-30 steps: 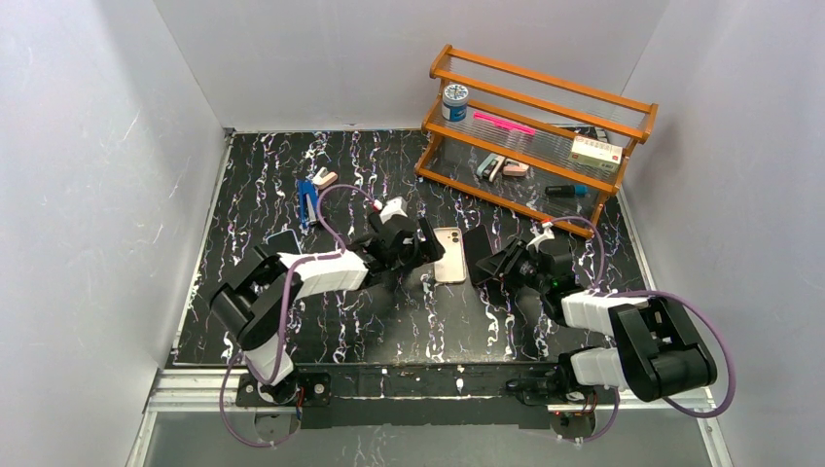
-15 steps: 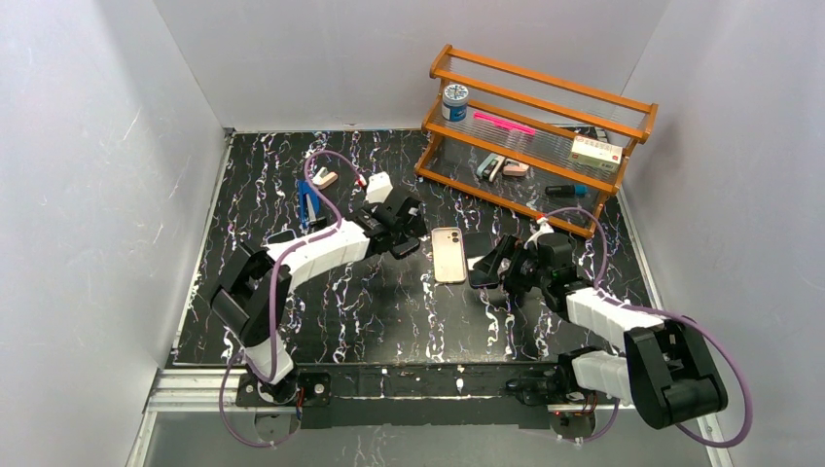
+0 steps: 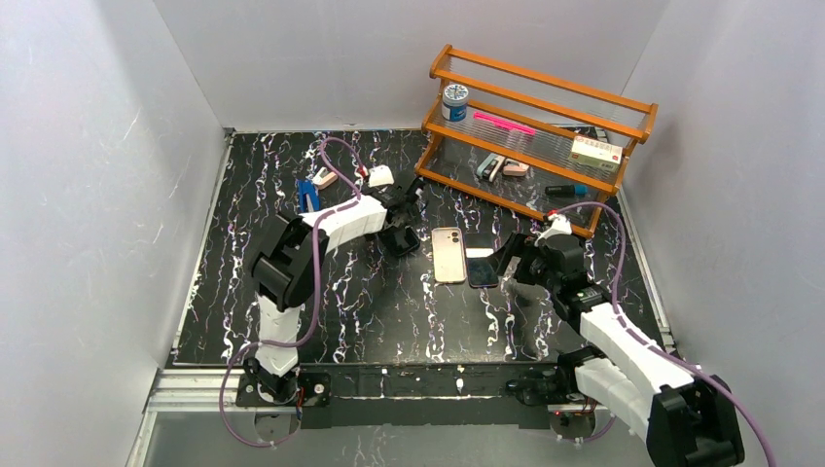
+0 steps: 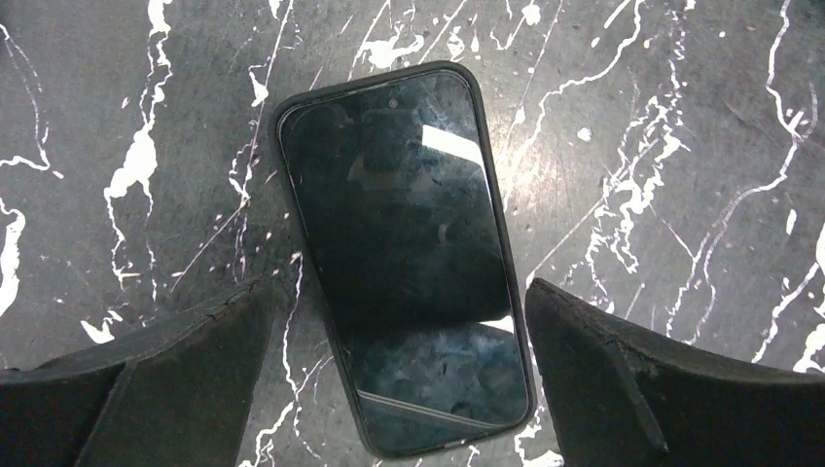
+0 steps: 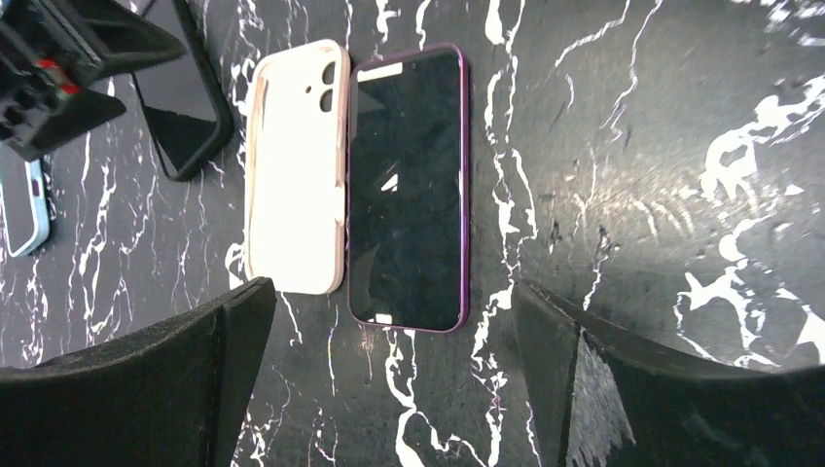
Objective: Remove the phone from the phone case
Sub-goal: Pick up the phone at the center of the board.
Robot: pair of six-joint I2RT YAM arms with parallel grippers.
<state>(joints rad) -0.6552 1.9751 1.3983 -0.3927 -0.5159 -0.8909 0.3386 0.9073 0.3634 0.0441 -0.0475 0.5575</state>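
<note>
The cream phone case lies flat on the black marbled table, with no phone in it. Touching its right side lies the phone, screen up, with a purple rim. My right gripper stands open just right of the phone and holds nothing. My left gripper is open to the left of the case. It hangs over a second dark phone in a black cover, whose near end lies between the fingers.
A wooden rack with small items and a tin stands at the back right. A blue-cased object lies at the back left. White walls enclose the table.
My right gripper opened, let go of the phone and drew back; the phone now lies flat beside the case. My left arm swung away to the back left, over the black-covered phone.
</note>
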